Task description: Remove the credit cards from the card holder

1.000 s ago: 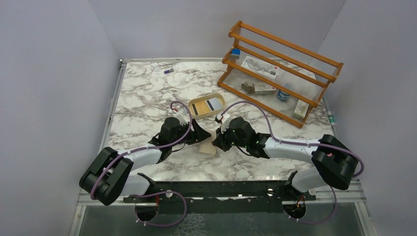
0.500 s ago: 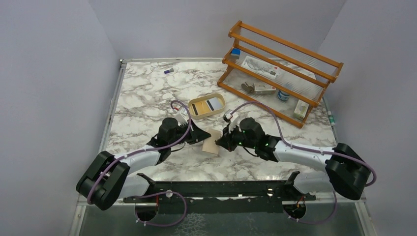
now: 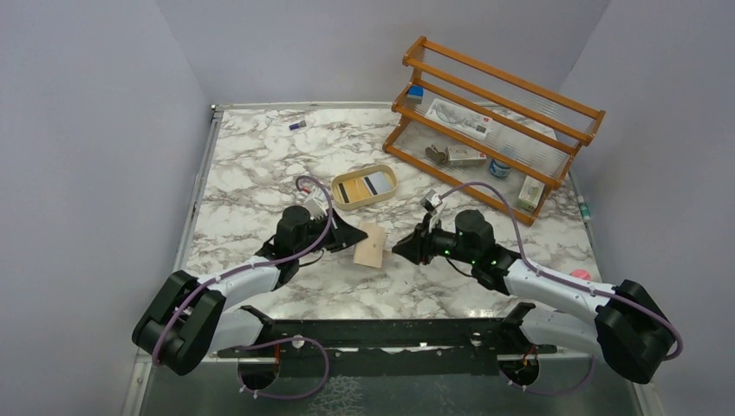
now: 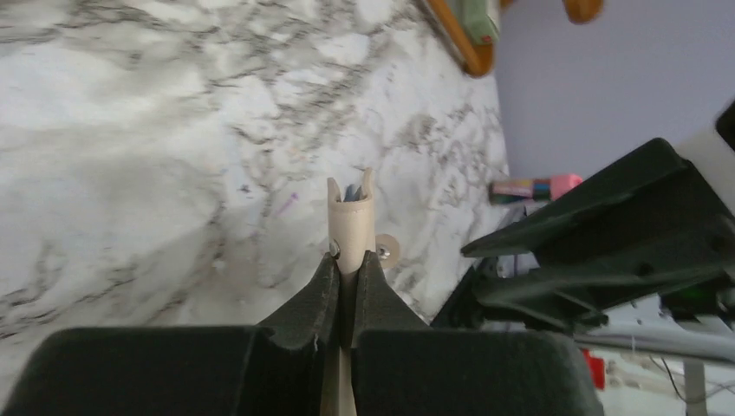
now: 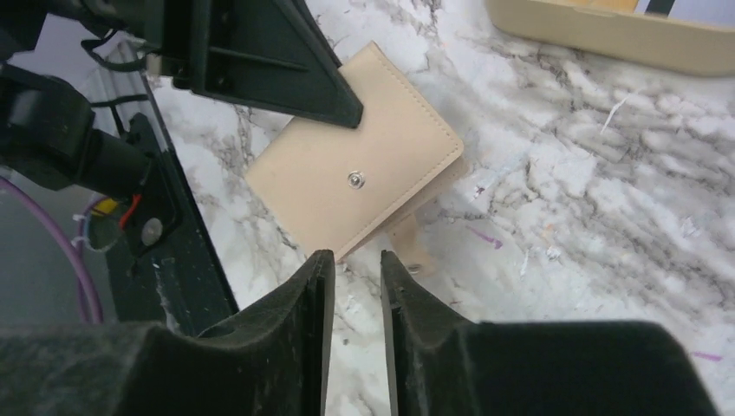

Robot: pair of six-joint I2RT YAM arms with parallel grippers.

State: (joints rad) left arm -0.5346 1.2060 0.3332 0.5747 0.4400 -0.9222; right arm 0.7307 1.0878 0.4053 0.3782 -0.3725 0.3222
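Little looks done. The wallet (image 3: 370, 247) sits mid-surface (image 3: 260, 165) between the arms, one edge clenched in the left tool (image 4: 348, 262). Its snap tab hangs loose, and a sliver of blue shows in its open end, so at least one card (image 4: 351, 192) seems left to pull out. The right tool (image 5: 354, 257) is slightly parted and empty, just beside the wallet. The oval tray (image 5: 607, 35) behind holds flat card-like pieces. The wooden rack (image 3: 511, 76) carries small boxes.
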